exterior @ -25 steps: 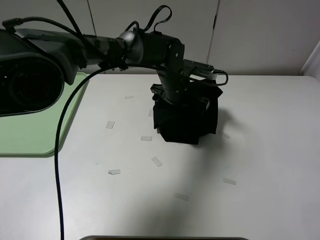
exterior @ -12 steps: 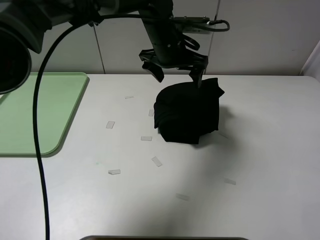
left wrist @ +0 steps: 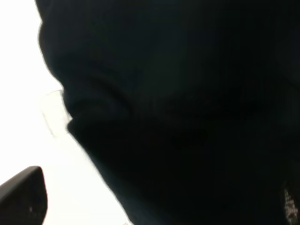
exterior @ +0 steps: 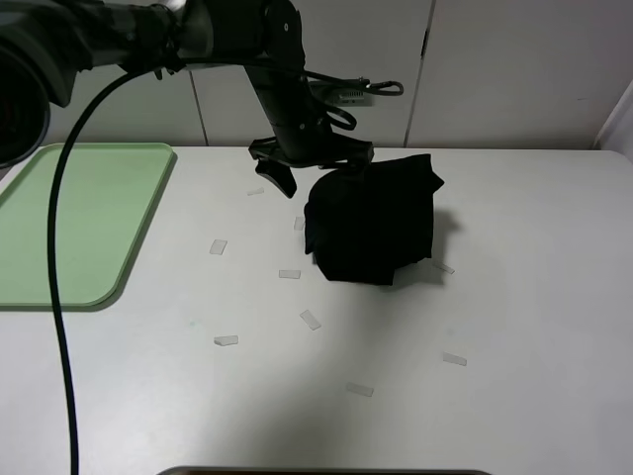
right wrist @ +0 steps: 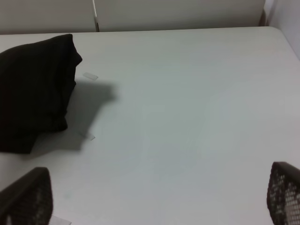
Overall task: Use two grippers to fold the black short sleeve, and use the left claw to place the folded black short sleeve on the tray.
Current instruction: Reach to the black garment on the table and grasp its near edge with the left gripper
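I see the black short sleeve (exterior: 371, 220) folded into a lumpy bundle on the white table (exterior: 514, 297), well to the right of the tray (exterior: 69, 233). The left claw (exterior: 315, 170) hangs at the bundle's upper left edge, fingers spread wide; one fingertip (exterior: 280, 181) is clear of the cloth on the tray side, the other sits against the bundle's top. Left wrist view is nearly filled by dark fabric (left wrist: 187, 112), one finger (left wrist: 21, 197) at the corner.

The right gripper (right wrist: 150, 197) is also spread wide, nothing between its pads (right wrist: 26, 194), well right of the bundle (right wrist: 35, 93).

Between the bundle and the tray I note only scattered tape scraps (exterior: 218, 246) on the table; the left arm's black cable (exterior: 59, 297) droops across my view of the tray.
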